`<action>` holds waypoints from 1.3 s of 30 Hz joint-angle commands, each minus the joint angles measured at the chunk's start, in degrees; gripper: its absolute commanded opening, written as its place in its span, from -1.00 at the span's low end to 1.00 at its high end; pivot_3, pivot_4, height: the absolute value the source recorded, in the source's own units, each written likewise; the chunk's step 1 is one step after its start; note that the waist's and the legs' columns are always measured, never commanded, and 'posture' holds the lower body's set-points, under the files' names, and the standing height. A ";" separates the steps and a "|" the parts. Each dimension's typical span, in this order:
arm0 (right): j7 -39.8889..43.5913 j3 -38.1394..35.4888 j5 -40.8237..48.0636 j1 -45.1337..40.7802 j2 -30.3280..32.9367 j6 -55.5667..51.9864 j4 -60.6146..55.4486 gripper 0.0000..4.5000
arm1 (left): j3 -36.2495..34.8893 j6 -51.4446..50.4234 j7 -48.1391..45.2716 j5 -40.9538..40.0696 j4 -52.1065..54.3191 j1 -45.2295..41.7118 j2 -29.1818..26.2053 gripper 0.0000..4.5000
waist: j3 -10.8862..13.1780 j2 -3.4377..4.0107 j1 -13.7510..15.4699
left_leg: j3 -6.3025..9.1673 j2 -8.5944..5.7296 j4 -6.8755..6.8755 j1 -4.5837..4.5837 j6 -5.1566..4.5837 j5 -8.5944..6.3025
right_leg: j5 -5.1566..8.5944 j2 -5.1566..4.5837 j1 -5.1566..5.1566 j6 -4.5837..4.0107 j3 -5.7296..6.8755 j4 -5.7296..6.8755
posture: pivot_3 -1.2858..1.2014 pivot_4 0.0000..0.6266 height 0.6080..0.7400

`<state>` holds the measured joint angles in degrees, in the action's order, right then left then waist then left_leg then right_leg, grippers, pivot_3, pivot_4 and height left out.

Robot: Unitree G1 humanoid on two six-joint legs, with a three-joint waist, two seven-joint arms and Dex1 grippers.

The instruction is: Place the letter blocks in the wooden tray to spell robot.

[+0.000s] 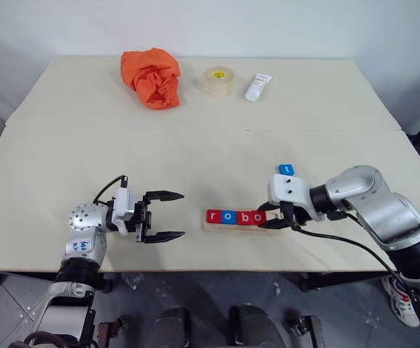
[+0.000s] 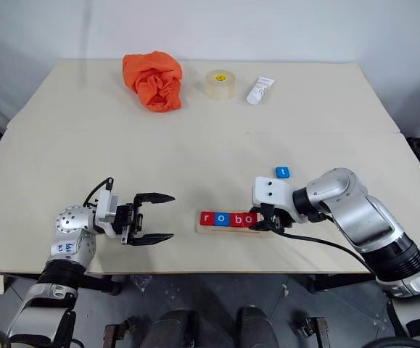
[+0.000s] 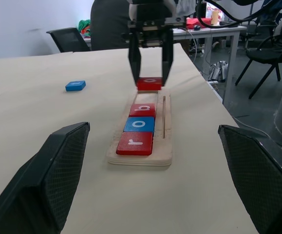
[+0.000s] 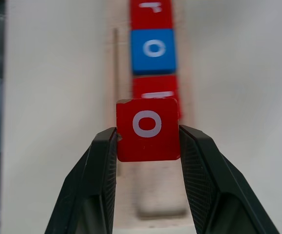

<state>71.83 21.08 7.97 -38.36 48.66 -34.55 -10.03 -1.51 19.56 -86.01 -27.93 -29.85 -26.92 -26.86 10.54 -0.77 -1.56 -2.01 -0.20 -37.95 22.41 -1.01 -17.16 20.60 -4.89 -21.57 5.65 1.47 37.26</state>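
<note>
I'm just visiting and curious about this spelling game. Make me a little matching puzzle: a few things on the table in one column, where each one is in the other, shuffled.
Things:
1. red o block
2. blue t block
3. red r block
4. orange cloth

Places:
A. lying loose on the table, outside the wooden tray
B. pinched in the right claw over the tray
C. at the table's far edge, beside a tape roll
D. in the tray, at the end nearest the left claw

Pairs: 1-B, 2-A, 3-D, 4-C
</note>
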 commanded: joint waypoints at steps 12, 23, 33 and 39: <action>2.03 0.67 -2.44 -1.20 -0.26 2.18 1.39 0.55 | -0.83 0.58 -2.06 -0.85 3.04 1.45 -0.09 1.00 | 0.00 0.00 0.00 | -0.01 0.00 0.00 0.00 0.00 0.00 | 0.00 0.00 0.00 0.00 0.01 0.01 | 0.03 -0.52 1.00; 2.13 -3.87 0.20 1.72 2.27 0.82 -0.65 0.83 | -0.99 0.80 -1.95 -0.63 1.96 0.70 0.10 1.00 | 0.00 0.00 0.02 | 0.00 0.00 0.00 0.00 0.00 0.00 | 0.00 0.00 0.00 0.00 0.02 0.01 | 0.03 -0.52 1.00; -0.69 -6.09 -1.53 5.43 3.38 4.93 3.17 -0.62 | -1.02 1.18 -2.40 -0.47 0.37 -0.43 0.35 1.00 | 0.00 0.00 -0.05 | -0.01 -0.01 0.01 -0.01 -0.01 -0.01 | 0.00 -0.02 0.01 0.00 0.04 0.01 | 0.03 -0.52 1.00; -1.77 -4.34 -2.78 6.24 1.22 7.29 5.69 -0.98 | -1.01 1.06 -2.27 -0.51 0.59 -0.51 0.19 1.00 | 0.00 0.00 -0.02 | -0.02 -0.01 0.00 -0.01 -0.02 -0.01 | 0.00 -0.02 0.01 0.00 0.04 0.02 | 0.03 -0.52 1.00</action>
<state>70.34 17.18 5.43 -32.09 50.42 -28.51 -3.96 -1.79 20.10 -85.98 -27.92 -30.02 -26.73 -26.60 10.54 -0.77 -1.57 -2.02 -0.21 -37.95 22.40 -1.02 -17.17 20.60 -4.92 -21.56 5.65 1.51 37.28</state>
